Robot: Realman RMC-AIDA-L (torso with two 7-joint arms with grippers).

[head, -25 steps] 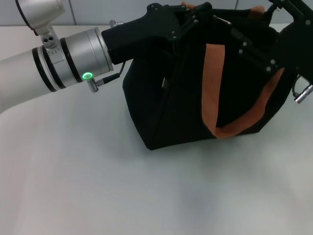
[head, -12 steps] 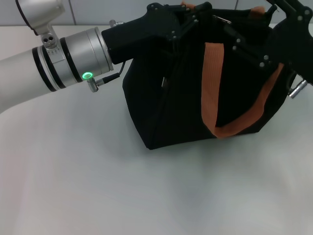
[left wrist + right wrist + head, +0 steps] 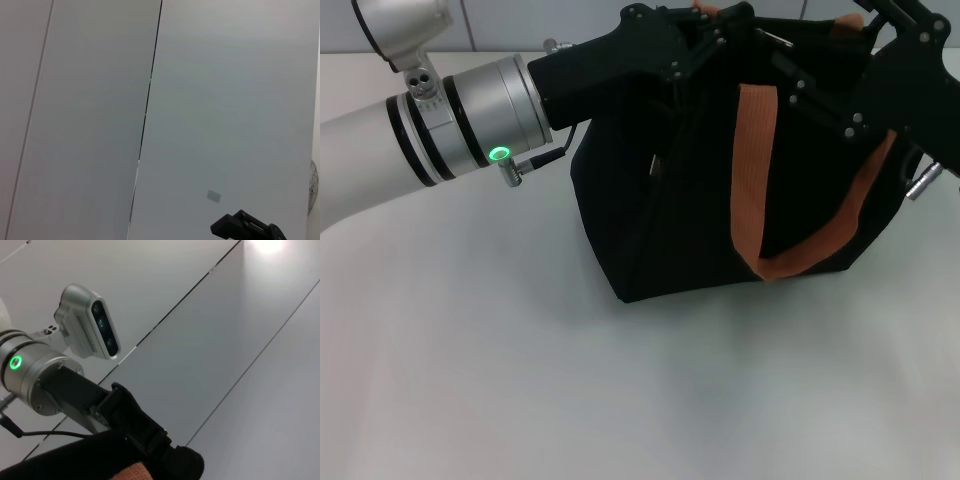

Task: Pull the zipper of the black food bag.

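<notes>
The black food bag (image 3: 680,220) stands on the white table, its near orange-brown strap (image 3: 750,170) hanging down its front. My left gripper (image 3: 705,35) reaches in from the left and is shut on the bag's top edge at its left end; the right wrist view shows it (image 3: 175,460) pinching black fabric (image 3: 75,460) beside a strap. My right gripper (image 3: 790,70) comes in from the upper right and lies over the bag's top. A small silver glint, likely the zipper pull (image 3: 775,41), shows by its tip. That gripper is open.
The white table (image 3: 520,380) spreads in front and to the left of the bag. My left arm's silver wrist (image 3: 470,115) crosses the upper left. A tiled wall (image 3: 500,25) runs behind. The left wrist view shows wall panels (image 3: 200,100), a bit of black gripper and a round mesh thing at the right edge.
My right gripper has shifted a little left and up along the bag's top. The left gripper and the bag have stayed in place.
</notes>
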